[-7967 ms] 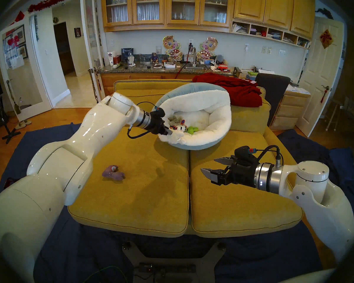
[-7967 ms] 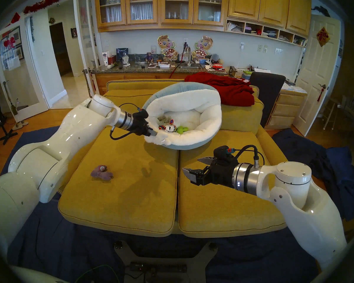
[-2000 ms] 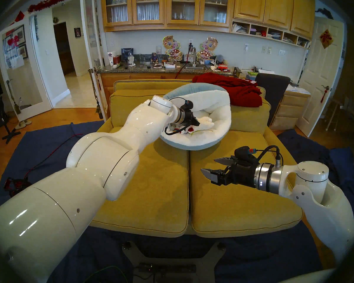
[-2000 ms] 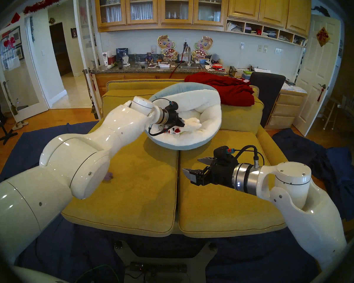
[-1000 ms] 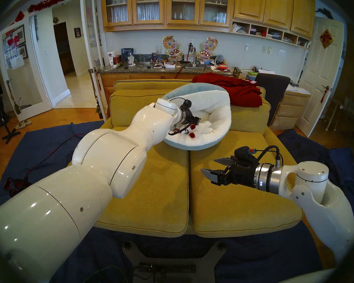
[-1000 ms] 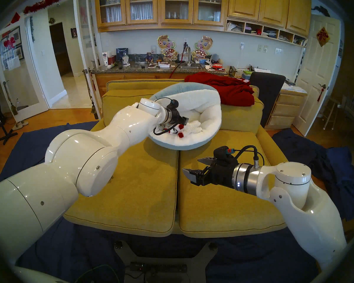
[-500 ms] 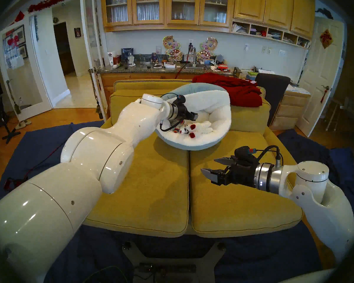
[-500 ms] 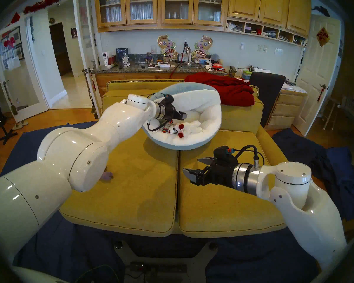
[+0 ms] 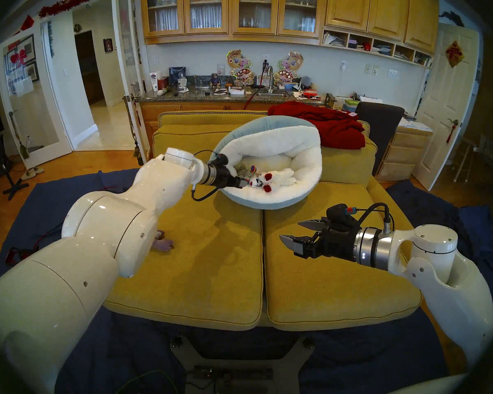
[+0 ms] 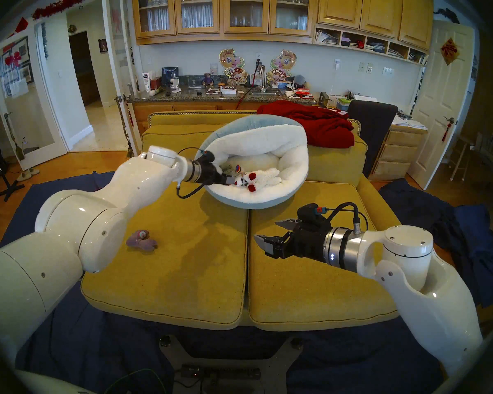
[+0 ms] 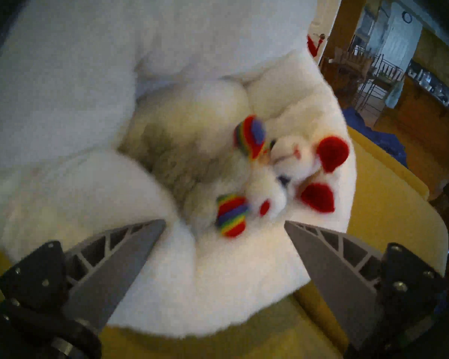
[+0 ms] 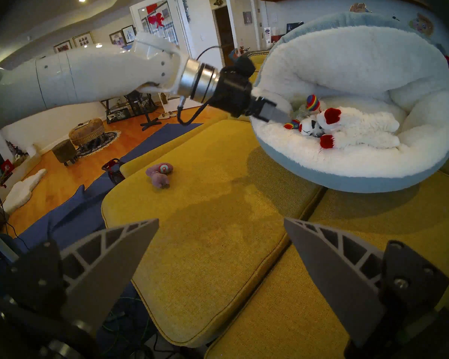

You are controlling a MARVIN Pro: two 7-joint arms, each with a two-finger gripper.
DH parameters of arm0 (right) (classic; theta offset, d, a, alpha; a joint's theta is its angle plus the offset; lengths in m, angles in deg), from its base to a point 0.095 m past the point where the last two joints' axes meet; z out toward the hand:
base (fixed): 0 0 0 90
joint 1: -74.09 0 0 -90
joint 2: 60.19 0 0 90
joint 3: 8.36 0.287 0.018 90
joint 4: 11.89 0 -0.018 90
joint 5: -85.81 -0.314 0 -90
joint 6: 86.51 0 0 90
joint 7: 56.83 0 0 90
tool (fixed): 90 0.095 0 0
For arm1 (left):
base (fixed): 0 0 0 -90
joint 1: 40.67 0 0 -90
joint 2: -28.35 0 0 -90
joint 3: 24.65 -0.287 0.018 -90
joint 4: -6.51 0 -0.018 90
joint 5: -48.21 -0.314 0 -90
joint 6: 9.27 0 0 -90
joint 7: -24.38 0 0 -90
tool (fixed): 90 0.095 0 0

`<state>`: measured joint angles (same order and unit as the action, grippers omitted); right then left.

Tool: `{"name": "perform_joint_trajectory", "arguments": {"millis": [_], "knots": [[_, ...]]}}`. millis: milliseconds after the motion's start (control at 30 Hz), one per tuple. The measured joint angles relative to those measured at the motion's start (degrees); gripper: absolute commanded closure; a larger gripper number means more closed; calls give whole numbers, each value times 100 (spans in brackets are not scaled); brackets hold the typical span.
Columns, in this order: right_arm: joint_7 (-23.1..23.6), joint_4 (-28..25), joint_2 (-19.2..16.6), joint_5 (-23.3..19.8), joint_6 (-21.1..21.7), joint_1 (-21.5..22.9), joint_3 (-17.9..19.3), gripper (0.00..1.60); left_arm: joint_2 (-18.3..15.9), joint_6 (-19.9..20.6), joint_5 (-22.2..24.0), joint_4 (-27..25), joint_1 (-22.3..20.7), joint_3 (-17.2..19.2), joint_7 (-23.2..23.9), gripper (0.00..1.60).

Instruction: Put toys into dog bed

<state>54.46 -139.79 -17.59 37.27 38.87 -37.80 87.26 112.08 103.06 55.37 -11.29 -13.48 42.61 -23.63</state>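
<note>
Its fingers spread and empty, the left gripper hangs over the dog bed rim beside the lamb lying inside, while the purple-grey plush waits outside on the sofa cushion, apparently next; the right gripper, also open, idles nearby.

Dog bed sat at the rear of the sofa cushions; raised rim walled it all round. Left gripper, jaws apart and empty, lay over the near-left rim, beside white lamb and llama. Purple-grey plush lay on open cushion, left arm above it.
</note>
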Motion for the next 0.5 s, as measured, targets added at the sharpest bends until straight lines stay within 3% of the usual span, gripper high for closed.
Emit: {"name": "perform_joint_trajectory", "arguments": {"millis": [500], "knots": [[0,43,0,-1,1,-3,-30,0,-832,71,-2,-39,188,21,458,0]]}}
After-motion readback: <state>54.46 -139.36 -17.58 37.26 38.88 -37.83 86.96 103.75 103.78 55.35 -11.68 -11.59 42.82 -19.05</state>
